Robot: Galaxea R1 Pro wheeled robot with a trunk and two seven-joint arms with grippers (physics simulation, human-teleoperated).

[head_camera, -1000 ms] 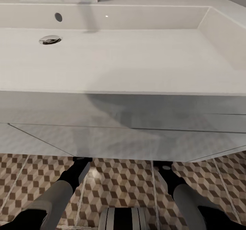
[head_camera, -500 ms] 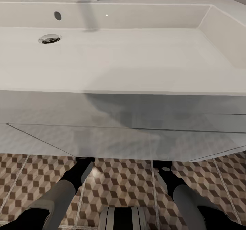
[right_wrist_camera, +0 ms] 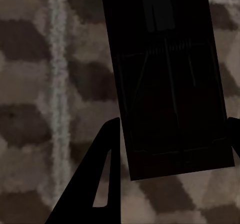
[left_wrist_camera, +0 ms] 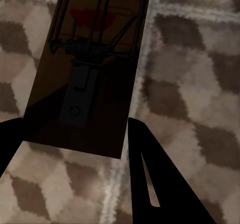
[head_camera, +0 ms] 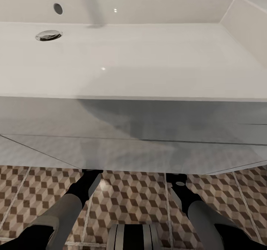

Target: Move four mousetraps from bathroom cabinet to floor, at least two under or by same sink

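**Both arms low at the vanity front, one mousetrap in front of each pincer**

We stand close against the sink (head_camera: 133, 57), a wide white basin on a white vanity unit. Both arms reach down under its front edge, so in the head view the overhang hides the fingertips of the left gripper (head_camera: 90, 173) and the right gripper (head_camera: 177, 177).

Left pincer. In the left wrist view, a mousetrap (left_wrist_camera: 87, 69) sits between the two dark fingers (left_wrist_camera: 150, 184), its near end level with their tips and its board running forward, away from the wrist. Spring, wire bar and red printed mouse face the camera. We judge the jaws to be closed on the board's edges, but contact on the far finger is too dark to confirm, so we cannot tell.

Right pincer. In the right wrist view, a second mousetrap (right_wrist_camera: 165, 79) lies ahead of the fingers (right_wrist_camera: 95, 184), again lengthwise along the gripper axis. One finger edge meets the board; the other is nearly out of frame. We cannot tell whether it is clamped or released.

Beneath both traps lies the bathroom floor (head_camera: 129, 201), cube-patterned tile with pale grout. We judge the low, forward reach to serve the requirement that two traps rest directly next to one sink.
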